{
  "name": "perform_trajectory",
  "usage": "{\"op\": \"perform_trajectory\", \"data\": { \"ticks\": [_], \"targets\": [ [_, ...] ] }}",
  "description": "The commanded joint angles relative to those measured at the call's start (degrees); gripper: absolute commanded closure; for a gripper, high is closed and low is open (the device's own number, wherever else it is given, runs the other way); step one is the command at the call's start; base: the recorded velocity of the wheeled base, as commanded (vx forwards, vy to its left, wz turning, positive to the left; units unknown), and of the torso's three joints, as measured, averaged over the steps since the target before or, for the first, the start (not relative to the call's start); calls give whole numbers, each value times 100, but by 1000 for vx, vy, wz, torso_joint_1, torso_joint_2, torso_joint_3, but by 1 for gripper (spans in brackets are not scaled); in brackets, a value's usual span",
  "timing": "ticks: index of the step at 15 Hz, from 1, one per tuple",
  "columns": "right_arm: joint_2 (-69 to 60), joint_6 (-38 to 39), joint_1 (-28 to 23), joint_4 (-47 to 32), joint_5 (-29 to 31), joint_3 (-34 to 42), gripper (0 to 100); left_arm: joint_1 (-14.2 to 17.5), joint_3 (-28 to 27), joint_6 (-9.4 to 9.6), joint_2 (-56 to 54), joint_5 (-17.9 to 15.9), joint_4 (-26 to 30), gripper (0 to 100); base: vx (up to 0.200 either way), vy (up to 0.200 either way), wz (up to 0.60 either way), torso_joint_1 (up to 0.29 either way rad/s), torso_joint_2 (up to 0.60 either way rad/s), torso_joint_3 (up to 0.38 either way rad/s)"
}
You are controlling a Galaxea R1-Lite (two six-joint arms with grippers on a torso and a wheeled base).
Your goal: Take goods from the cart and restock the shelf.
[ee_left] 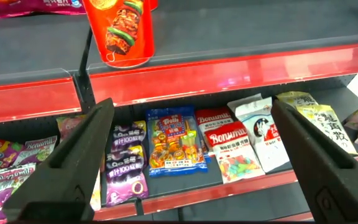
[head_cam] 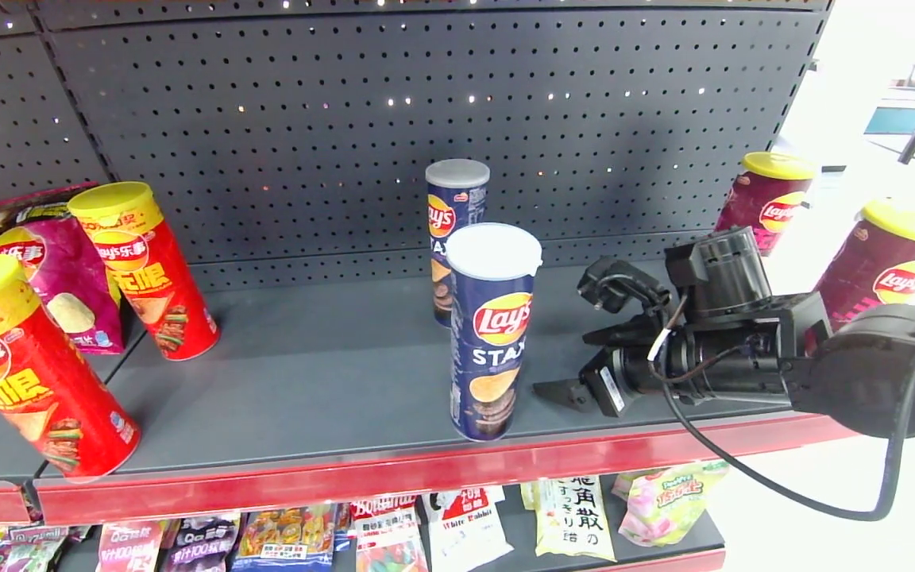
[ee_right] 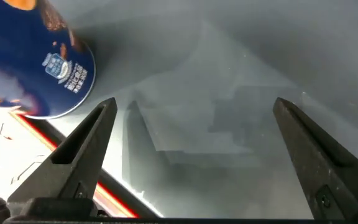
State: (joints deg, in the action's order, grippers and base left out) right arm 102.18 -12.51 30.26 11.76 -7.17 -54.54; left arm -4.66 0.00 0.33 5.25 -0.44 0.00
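Right gripper (head_cam: 565, 365) released, 3 o'clock of blue can (head_cam: 492, 342) | can upright at shelf (head_cam: 330, 373) front, label outward, likely placed | left gripper (ee_left: 192, 104) spread, empty

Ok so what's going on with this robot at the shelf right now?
A robot is restocking a shelf. Its right end effector is open beside a blue chip can that stands upright near the shelf's front edge, and is not gripping it. A second blue can stands behind. The left end effector, also open, hangs in front of the candy bags on the lower shelf.
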Motion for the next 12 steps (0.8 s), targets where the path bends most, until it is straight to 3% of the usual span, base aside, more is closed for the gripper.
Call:
{"op": "perform_trajectory", "data": {
  "ticks": [1,12],
  "targets": [
    [118,3,59,1,-4,-57,0,0,0,2,11,0,0,0,0,0,0,0,0,0],
    [373,-6,367,1,110,-329,0,0,0,2,11,0,0,0,0,0,0,0,0,0]
  ]
}}
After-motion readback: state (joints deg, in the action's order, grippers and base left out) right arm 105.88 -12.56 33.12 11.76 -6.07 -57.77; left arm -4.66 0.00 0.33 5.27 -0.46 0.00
